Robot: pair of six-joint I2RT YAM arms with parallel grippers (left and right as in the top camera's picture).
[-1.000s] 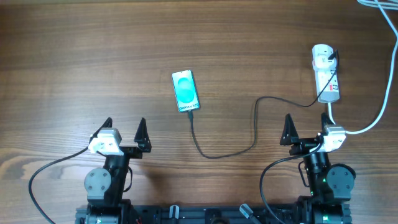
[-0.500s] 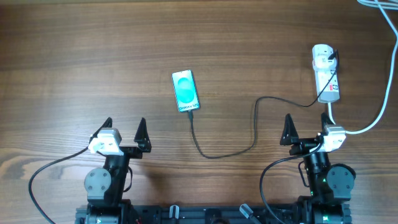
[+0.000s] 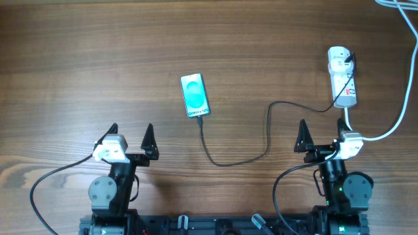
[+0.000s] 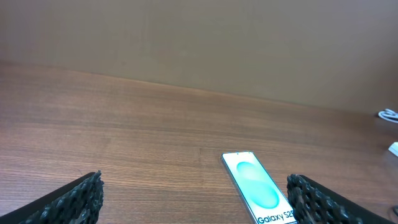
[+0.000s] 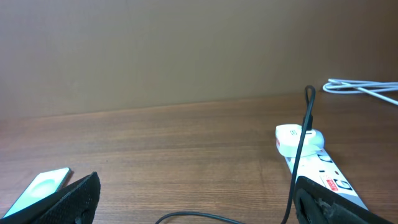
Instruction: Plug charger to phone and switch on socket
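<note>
The phone [image 3: 194,95] lies flat mid-table, its teal screen up; it also shows in the left wrist view [image 4: 258,195] and at the left edge of the right wrist view [image 5: 40,186]. The thin black charger cable [image 3: 235,160] runs from the phone's near end in a loop to a white adapter [image 3: 338,59] on the socket [image 3: 343,78], a white power strip at the right with a red marking, also in the right wrist view [image 5: 311,155]. My left gripper [image 3: 130,137] is open near the front left. My right gripper [image 3: 320,135] is open just in front of the socket.
A thick white cord [image 3: 398,111] runs from the socket's near end out past the right edge and back along the far right corner [image 5: 367,88]. Bare wooden table [image 3: 98,59] fills the left and far side.
</note>
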